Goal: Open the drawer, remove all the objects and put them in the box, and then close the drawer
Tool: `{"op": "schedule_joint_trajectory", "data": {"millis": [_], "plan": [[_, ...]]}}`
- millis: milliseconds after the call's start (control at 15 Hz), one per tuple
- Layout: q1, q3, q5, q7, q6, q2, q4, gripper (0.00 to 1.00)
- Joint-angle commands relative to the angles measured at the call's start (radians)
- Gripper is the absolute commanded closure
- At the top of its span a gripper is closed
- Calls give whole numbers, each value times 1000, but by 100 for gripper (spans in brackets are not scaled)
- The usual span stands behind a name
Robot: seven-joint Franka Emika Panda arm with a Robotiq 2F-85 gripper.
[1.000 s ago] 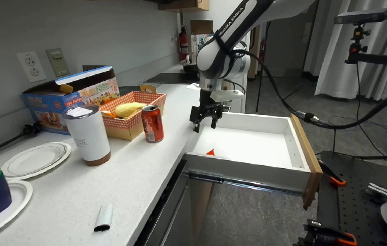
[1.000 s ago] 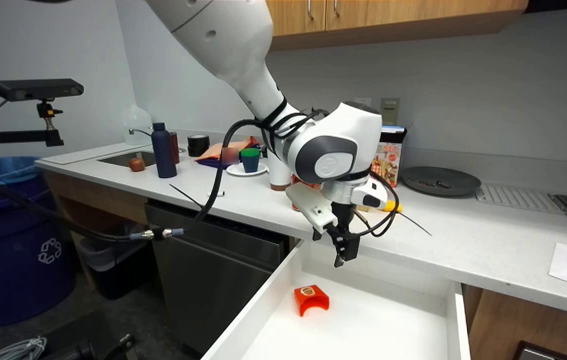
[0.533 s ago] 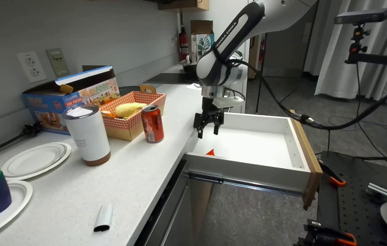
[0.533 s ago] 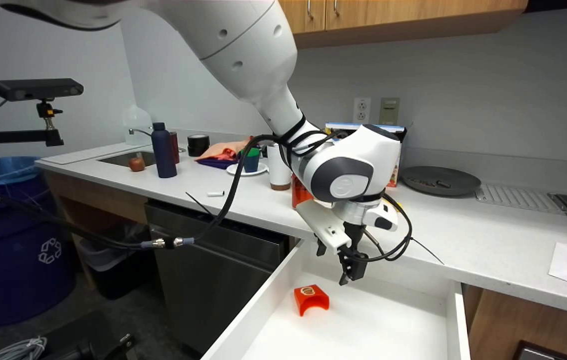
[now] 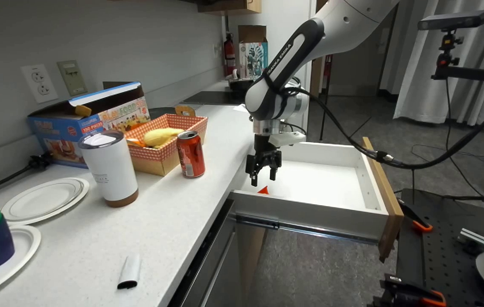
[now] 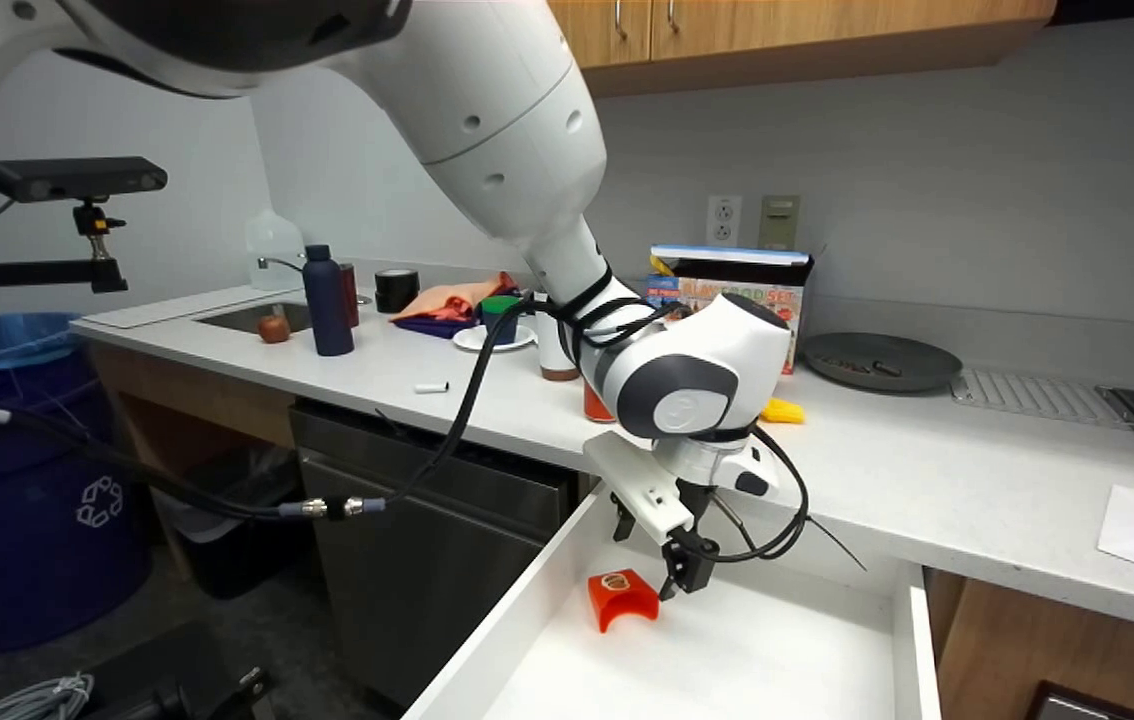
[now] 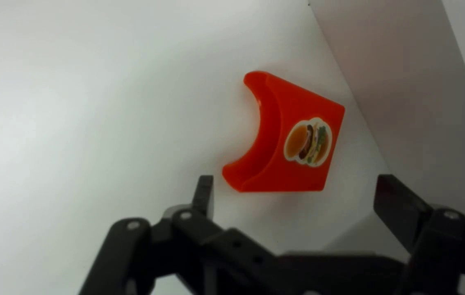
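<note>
The drawer (image 5: pixel 331 181) stands pulled out, its light wood front (image 5: pixel 385 200) facing away from the counter. On its white floor, near a side wall, lies a red scoop-shaped piece (image 7: pixel 292 176) with a burger sticker; it also shows in both exterior views. My gripper (image 7: pixel 295 180) hangs low inside the drawer, open, its fingers apart and empty. In the wrist view the red piece lies just ahead of the fingertips (image 7: pixel 204 190). The red-checked box (image 5: pixel 152 165) on the counter holds a yellow curved piece (image 5: pixel 163 136) and other items partly hidden.
A red can (image 5: pixel 190 155) and a white tumbler (image 5: pixel 112 170) stand in front of the box. Behind it is a blue printed carton (image 5: pixel 67 136). The drawer's side wall (image 7: pixel 413 82) rises close to the red piece. A black cable (image 6: pixel 472 390) loops from the arm.
My gripper has come down into the drawer and closer to the red piece, staying open. The drawer, the red piece and the box have not moved.
</note>
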Motion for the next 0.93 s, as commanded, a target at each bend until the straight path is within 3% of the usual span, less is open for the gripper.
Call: {"op": "schedule_joint_trajectory", "data": {"millis": [0, 733, 800, 867], "plan": [[-16, 24, 14, -44, -1, 14, -13, 0], [-25, 81, 27, -120, -17, 85, 50, 0], [-26, 86, 28, -123, -19, 91, 56, 3], [-30, 93, 32, -128, -22, 97, 64, 15]]}}
